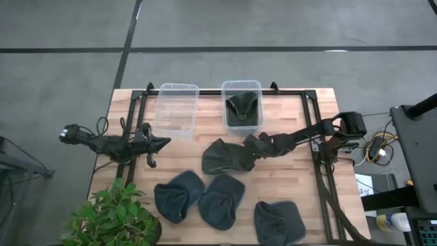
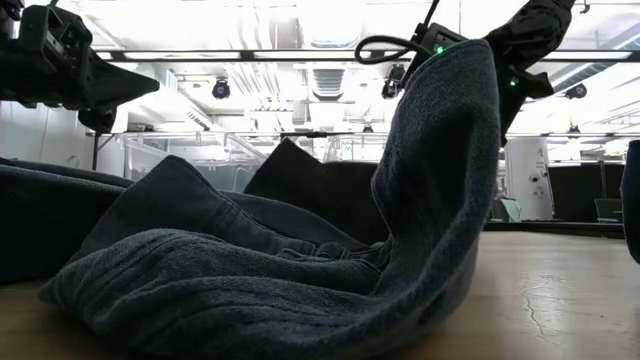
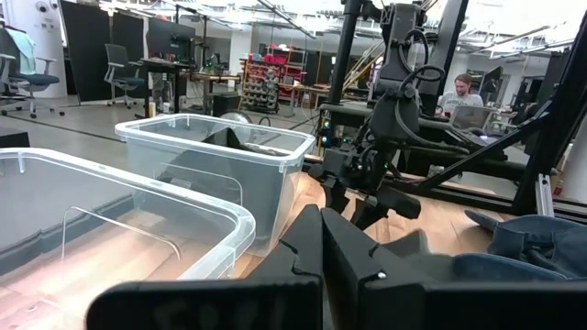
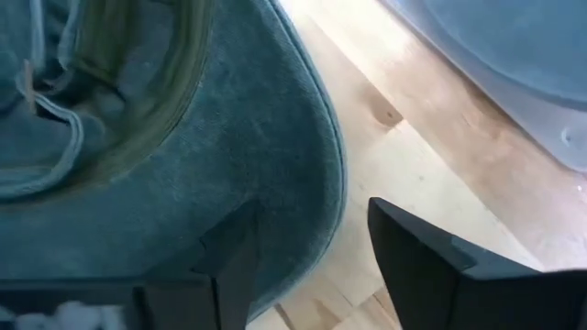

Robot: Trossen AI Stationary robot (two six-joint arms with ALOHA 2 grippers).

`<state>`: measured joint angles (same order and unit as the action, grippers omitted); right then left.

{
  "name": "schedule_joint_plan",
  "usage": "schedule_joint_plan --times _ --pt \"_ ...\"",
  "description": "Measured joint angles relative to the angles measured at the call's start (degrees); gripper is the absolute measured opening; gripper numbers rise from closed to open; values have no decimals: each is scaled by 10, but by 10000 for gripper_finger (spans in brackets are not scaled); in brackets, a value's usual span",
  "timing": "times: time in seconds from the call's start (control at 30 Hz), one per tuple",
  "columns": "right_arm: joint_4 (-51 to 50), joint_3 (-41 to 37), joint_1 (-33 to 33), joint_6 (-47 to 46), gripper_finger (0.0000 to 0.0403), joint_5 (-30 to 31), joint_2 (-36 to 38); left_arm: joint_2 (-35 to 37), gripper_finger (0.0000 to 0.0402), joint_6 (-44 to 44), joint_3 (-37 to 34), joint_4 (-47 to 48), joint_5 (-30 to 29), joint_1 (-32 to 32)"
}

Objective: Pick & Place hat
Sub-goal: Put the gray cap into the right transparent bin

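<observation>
One hat already sits in the right-hand bin, the right tool has its fingers wide around the brim of another hat on the table, three more hats wait, and the left tool rests clenched and empty.

The left arm is held raised along the table's left edge, stretched toward the middle. Its left gripper has its fingers pressed together, nothing between them, as the left wrist view shows with the two dark fingers meeting at a point.

The right arm reaches in from the table's right edge, angled down toward the centre. Its right gripper sits low over the table's middle, jaws parted; in the right wrist view one finger stands clear and the other lies against dark fabric.
</observation>
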<state>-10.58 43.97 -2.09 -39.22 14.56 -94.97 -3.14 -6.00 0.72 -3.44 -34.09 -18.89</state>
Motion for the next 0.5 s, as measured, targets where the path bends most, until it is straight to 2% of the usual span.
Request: schedule_joint_plan --times 0.13,0.3,0.5 --pt "5 0 0 3 130 -11 1 0 0 0 0 0 0 0" --pt "11 0 0 7 32 -14 5 0 0 0 0 0 0 0" --pt "20 0 0 2 12 -18 27 0 0 0 0 0 0 0"
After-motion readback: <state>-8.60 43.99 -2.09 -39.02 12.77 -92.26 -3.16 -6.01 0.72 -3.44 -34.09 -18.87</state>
